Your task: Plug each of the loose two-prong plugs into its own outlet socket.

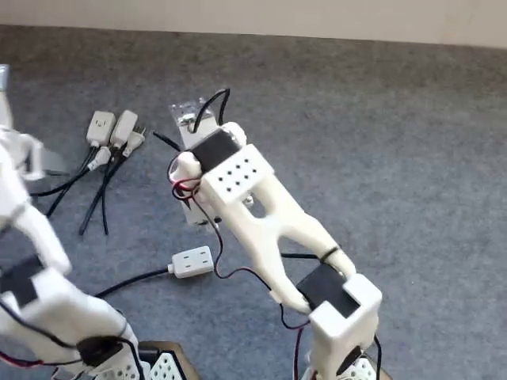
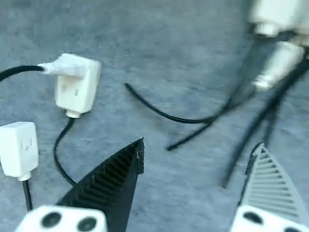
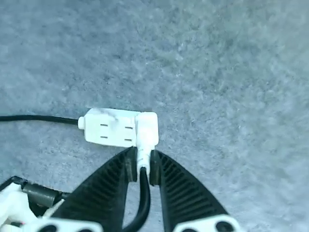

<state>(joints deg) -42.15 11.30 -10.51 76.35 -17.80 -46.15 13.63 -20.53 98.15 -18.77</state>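
Slot pairs are the only marks that can be made out on the white outlet block (image 3: 110, 128) in the right wrist view; any finer print is too small to tell. The right gripper (image 3: 141, 157) is pinched on the neck of a white plug (image 3: 147, 126). The plug's head sits against one end of that block with its prongs hidden. A black cord (image 3: 38, 118) leaves the block's other end across the grey carpet (image 3: 217, 72). The left gripper (image 2: 200, 143) hangs spread wide above the carpet, its black finger (image 2: 113, 183) and pale finger (image 2: 270, 186) well apart and holding nothing. Near the black finger lie a second block (image 2: 77, 89), with a corded plug (image 2: 65, 65) against its end, and a third block (image 2: 19, 147) cut off by the frame edge. The white shapes (image 2: 277, 58) beyond the pale finger are too smeared to name. In the high view the right arm (image 1: 261, 206) covers its own fingers and what they hold. A lone block (image 1: 192, 261) lies just beside that arm, and whether it is the gripped plug's block I cannot tell. A cluster of white pieces (image 1: 111, 128) with dark cords lies near the left arm (image 1: 32, 229), which is cut off at the edge.
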